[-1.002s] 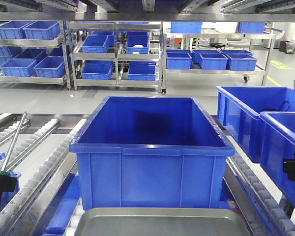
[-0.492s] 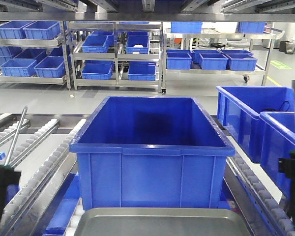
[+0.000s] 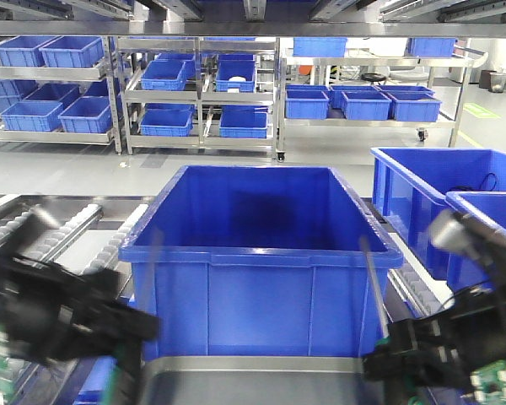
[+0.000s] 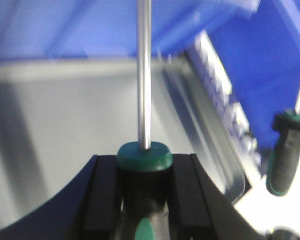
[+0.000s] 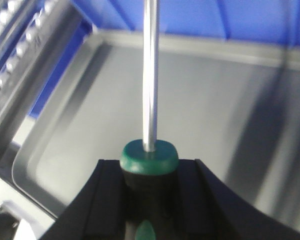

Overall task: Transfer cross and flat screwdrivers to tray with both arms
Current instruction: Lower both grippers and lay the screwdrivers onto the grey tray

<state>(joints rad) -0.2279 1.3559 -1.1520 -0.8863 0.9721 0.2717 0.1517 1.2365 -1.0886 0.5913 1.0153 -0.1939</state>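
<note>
Wrist views show each of the 2 claws clenched on a screwdriver handle: left gripper [image 4: 144, 200] on 1 screwdriver [image 4: 144, 100], right gripper [image 5: 149, 200] on the other [image 5: 151, 80], both above the tray [image 5: 65, 125]. Risk: the shafts collide or overshoot the rim at release.
</note>
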